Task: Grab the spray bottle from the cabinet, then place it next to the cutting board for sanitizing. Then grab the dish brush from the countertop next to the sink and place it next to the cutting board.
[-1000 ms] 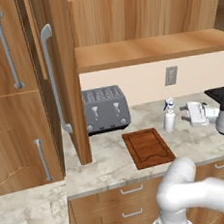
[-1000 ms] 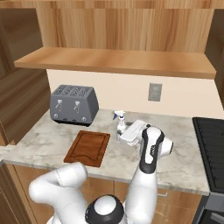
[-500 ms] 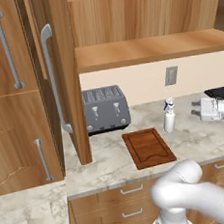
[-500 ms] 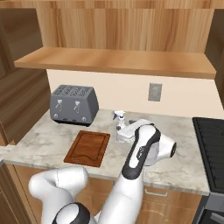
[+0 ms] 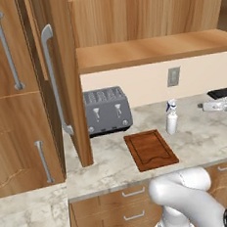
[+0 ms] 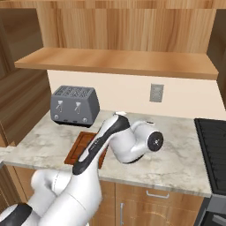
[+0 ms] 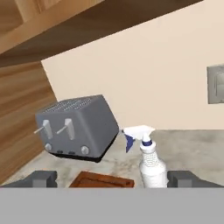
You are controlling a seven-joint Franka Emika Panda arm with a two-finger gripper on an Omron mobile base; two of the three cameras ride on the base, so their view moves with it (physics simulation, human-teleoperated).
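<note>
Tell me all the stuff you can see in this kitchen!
spray bottle: one, white, upright on the countertop beside the cutting board
cutting board: one, dark reddish-brown, flat in front of the toaster
toaster: one, grey, against the wall
wall outlet: one, grey, on the wall above the bottle
cabinet door: one, brown, swung open, long grey handle
stove: one, black, right end
gripper: one, dark tips, open, facing the bottle
</note>
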